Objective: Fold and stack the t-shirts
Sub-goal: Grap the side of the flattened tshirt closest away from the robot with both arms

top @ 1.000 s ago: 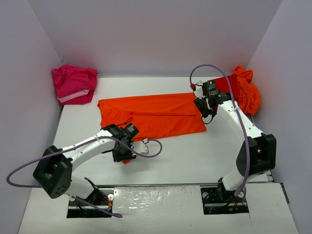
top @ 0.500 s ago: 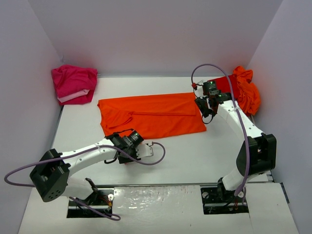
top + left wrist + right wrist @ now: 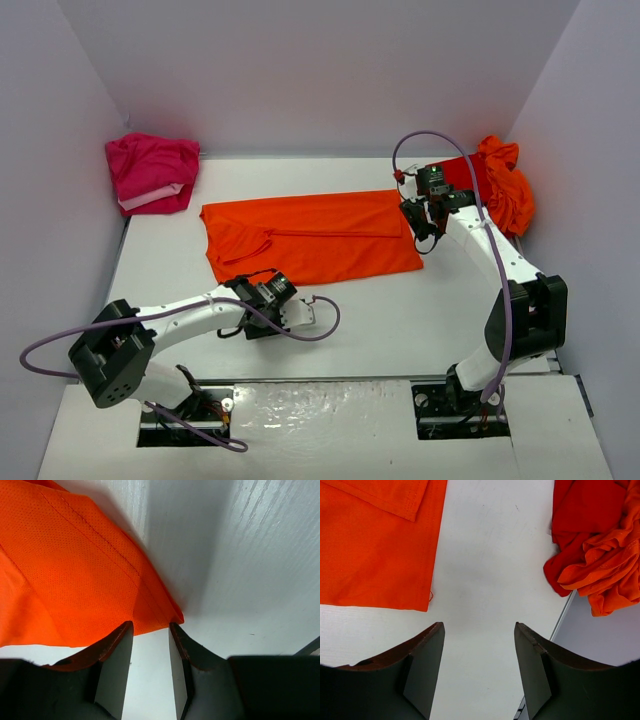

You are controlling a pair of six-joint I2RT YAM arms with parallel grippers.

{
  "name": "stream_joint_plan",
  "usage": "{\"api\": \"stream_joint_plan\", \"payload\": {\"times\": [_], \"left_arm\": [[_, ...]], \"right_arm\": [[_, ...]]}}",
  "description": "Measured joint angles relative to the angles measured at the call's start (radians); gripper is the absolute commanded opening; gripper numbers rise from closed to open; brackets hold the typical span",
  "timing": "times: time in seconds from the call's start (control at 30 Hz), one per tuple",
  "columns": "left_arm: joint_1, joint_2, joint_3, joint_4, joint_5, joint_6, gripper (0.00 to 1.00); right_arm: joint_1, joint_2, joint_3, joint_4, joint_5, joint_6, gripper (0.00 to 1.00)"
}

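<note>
Little is done, I judge: one orange shirt [image 3: 320, 235] lies flat in the middle of the counter [image 3: 420, 310], folded in lengthwise but not yet into a packet. A pink shirt [image 3: 150, 170] sits roughly folded in the far left corner and a red-orange heap [image 3: 500, 185] lies far right, so no stack exists. The left pincer [image 3: 150, 627] is low at the orange shirt's near left corner, jaws narrow with bare counter between, holding nothing. The right pincer [image 3: 479, 630] hangs wide and empty between orange shirt and heap
</note>
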Motion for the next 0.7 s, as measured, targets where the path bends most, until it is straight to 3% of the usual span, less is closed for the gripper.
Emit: {"api": "stream_joint_plan", "payload": {"times": [0.7], "left_arm": [[-0.001,0.055,0.008,-0.037,0.076,0.023,0.31]], "right_arm": [[-0.006,0.0,-0.007,0.008,0.0,0.0,0.56]]}}
